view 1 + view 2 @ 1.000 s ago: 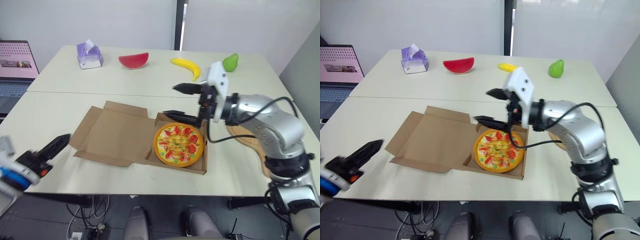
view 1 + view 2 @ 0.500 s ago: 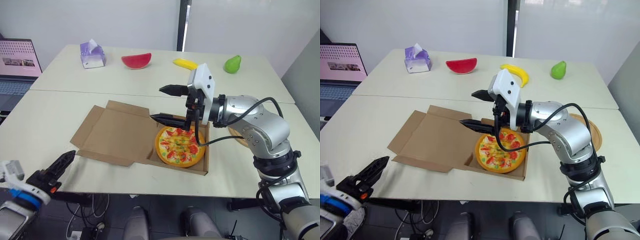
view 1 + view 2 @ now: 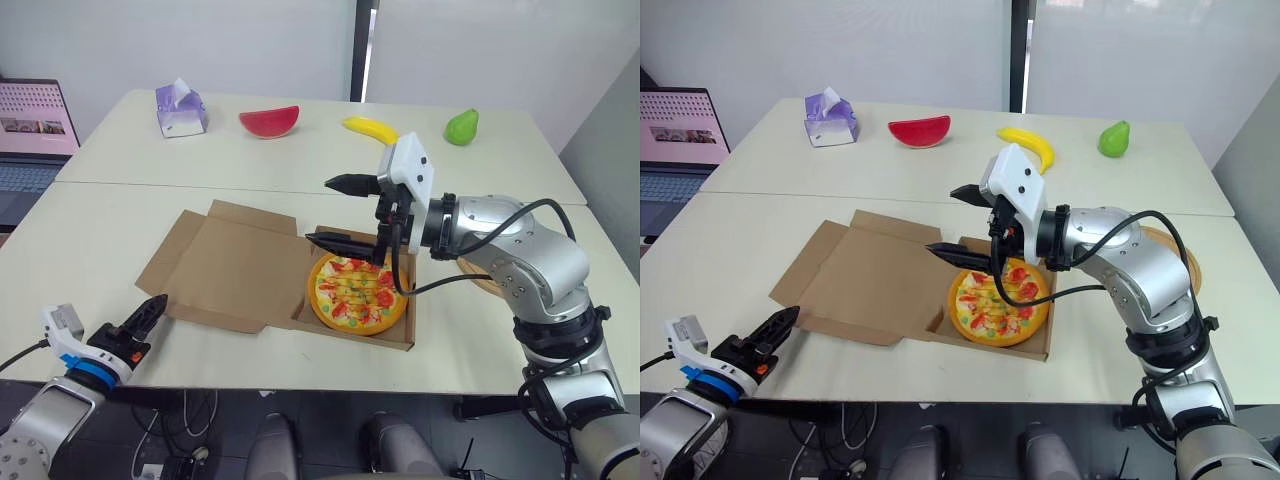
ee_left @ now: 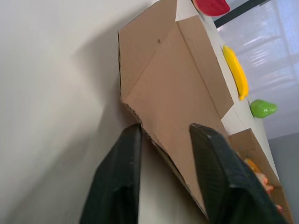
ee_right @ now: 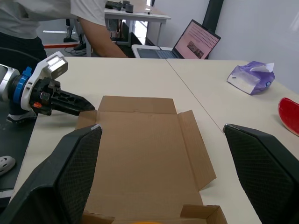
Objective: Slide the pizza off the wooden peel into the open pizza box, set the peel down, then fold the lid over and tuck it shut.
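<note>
Pizza (image 3: 358,292) lies in the right half of the pizza box (image 3: 232,268); the lid lies flat, open, to the left on the counter (image 3: 120,230). Right tool (image 3: 321,210) hovers over the pizza's far-left edge, spread wide, empty. Left tool (image 3: 155,305) sits at the near-left counter edge, fingers parted, empty.

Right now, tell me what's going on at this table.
The pizza already sits in the box; the peel lies on the table to its right. The lid lies flat, not yet folded. The right jaws hover open above the hinge, and the left jaws, open, are by the lid's near corner.
</note>
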